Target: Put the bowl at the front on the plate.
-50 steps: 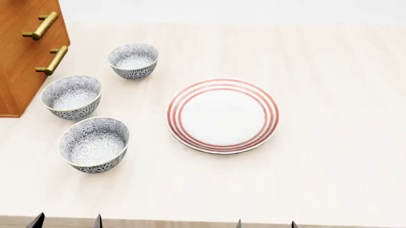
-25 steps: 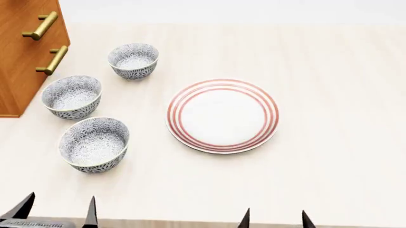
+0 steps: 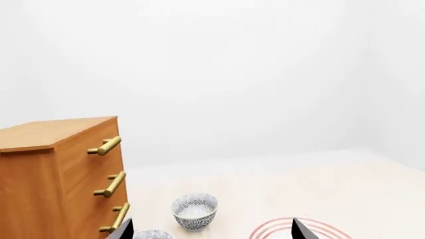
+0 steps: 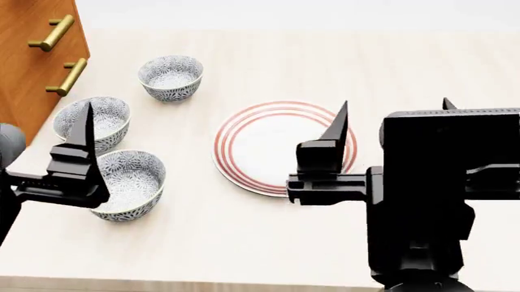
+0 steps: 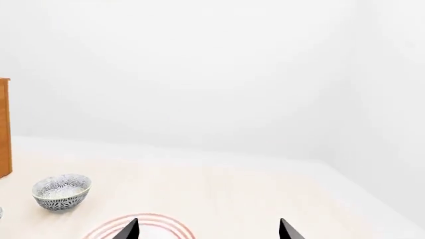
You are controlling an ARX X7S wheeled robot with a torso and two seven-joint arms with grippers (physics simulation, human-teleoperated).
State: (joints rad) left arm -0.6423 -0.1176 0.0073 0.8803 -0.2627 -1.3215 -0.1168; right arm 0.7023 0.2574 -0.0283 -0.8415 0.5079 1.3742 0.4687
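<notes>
- Bowl (image 4: 122, 184), front of three look-alikes: white ceramic, dense grey-blue floral pattern inside and out. Nearest the robot in the head view, left of the plate (image 4: 268, 146) and apart from it, resting on the pale table (image 4: 243, 243). Not yet lifted.
- Head view, other stock: middle bowl (image 4: 101, 121) just behind the front one; far bowl (image 4: 170, 77) further back; wooden drawer cabinet (image 4: 33, 61) with brass handles at the table's left edge. The plate is wide, shallow, white with thin red rings, and bare.
- Head view, grippers: left gripper (image 4: 81, 164) hangs over the gap between the front and middle bowls, one dark finger visible, holding nothing. Right gripper (image 4: 390, 134) sits over the plate's right rim, fingers spread, holding nothing; its bulky black body hides part of the table.
- Left wrist view: two finger tips set wide apart at the lower edge, nothing between them. Far bowl (image 3: 194, 211) and the cabinet (image 3: 59, 179) lie ahead; a sliver of the plate's rings (image 3: 275, 230) shows.
- Right wrist view: finger tips parted, nothing held. Far bowl (image 5: 61, 191) and the plate's rim (image 5: 159, 224) are in view.
- Handling, judged: rigid, glazed, likely slippery and breakable, moderately light. Best hold is the rim wall, one finger inside and one outside, on the side away from the middle bowl; the left gripper is nearer.
</notes>
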